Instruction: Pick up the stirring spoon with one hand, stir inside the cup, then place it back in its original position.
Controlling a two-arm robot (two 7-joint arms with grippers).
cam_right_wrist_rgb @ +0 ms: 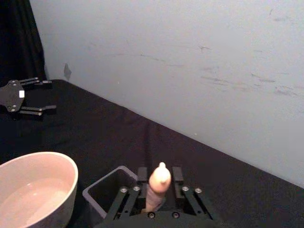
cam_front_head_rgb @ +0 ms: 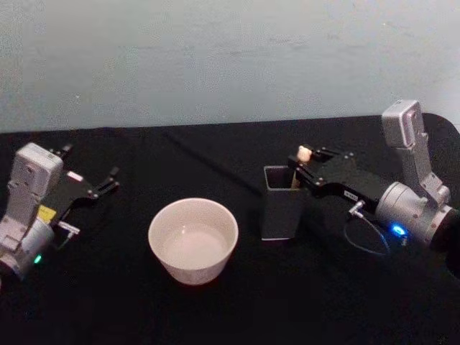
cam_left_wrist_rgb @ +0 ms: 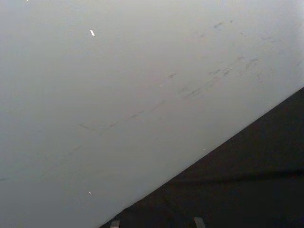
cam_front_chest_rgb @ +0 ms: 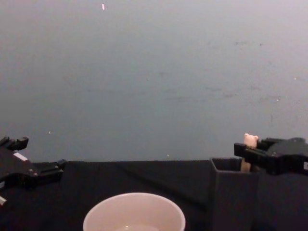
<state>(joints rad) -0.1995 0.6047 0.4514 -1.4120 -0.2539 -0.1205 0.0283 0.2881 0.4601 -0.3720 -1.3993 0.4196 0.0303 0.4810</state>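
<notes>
Where labels show, we can read none of them: the left gripper (cam_front_head_rgb: 88,169) carries a white patch (cam_front_head_rgb: 74,175) and a yellow sticker (cam_front_head_rgb: 47,213), both too small for lettering. It is at the left of the black table (cam_front_head_rgb: 129,302), well apart from everything else, its fingers spread wide and pointing towards the wall. Near the middle stands the cup (cam_front_head_rgb: 188,273). We see a faint ring inside it that may be clear liquid, though we cannot say for certain. Just right of the cup, not touching it, stands the dark grey holder (cam_front_head_rgb: 280,215). The stirring spoon (cam_front_head_rgb: 304,152) stands upright in its far right corner, bear head above the rim, lower stem hidden inside. The right gripper (cam_front_head_rgb: 307,161) reaches in level from the right, with a small white label (cam_front_head_rgb: 351,194) we cannot read and a blue light (cam_front_head_rgb: 397,231) on its wrist. Its fingers (cam_right_wrist_rgb: 176,175) are closing on the handle from both sides, not yet pinching it, just under the bear head.
</notes>
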